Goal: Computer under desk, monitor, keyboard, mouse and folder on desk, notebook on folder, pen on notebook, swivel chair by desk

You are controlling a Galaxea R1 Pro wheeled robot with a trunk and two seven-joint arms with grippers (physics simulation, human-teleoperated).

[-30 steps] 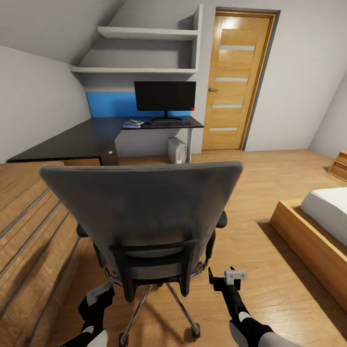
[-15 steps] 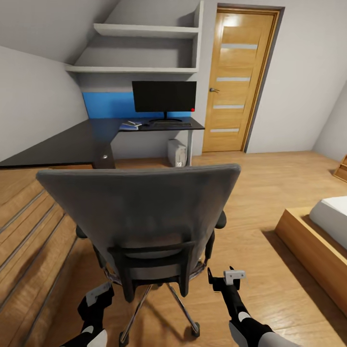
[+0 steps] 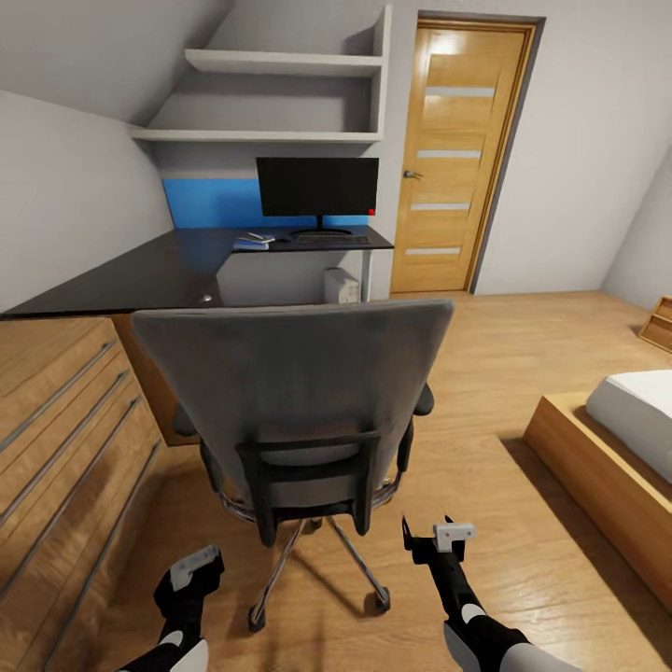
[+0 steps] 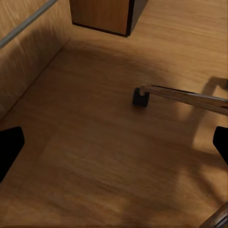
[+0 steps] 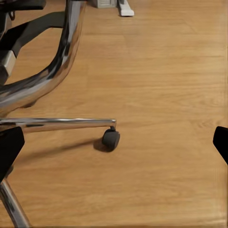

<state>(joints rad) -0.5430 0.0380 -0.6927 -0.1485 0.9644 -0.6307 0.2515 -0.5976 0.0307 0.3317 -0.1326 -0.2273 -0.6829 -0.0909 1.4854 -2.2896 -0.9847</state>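
1. The swivel chair (image 3: 299, 401) stands on the wooden floor (image 3: 523, 345) with its grey back toward the robot, between the robot and the desk (image 3: 140, 271), near the desk's front edge but apart from it.
2. The left gripper (image 3: 191, 574) hangs low beside the chair's chrome base, holding nothing. In the left wrist view its dark fingertips (image 4: 9, 149) sit at opposite edges of the picture, so the jaws are spread wide over bare floor, with a chrome leg and caster (image 4: 140, 97) ahead.
3. The right gripper (image 3: 439, 541) hovers on the other side of the base, also empty. In the right wrist view its fingertips (image 5: 10, 145) are likewise far apart, with a black caster (image 5: 110, 138) on a chrome leg between them on the floor.
4. The monitor (image 3: 317, 187) stands on the far end of the desk against the blue wall panel (image 3: 210, 203).
5. The keyboard (image 3: 331, 240) lies just in front of the monitor's base.
6. The folder (image 3: 250, 244) lies on the desk off to the side of the keyboard, with something pale stacked on it, too small to make out.
7. The computer (image 3: 343, 285) sits on the floor under the desk.
8. A light wooden dresser (image 3: 56, 429) flanks the chair, and a bed (image 3: 616, 439) lies on the other side.
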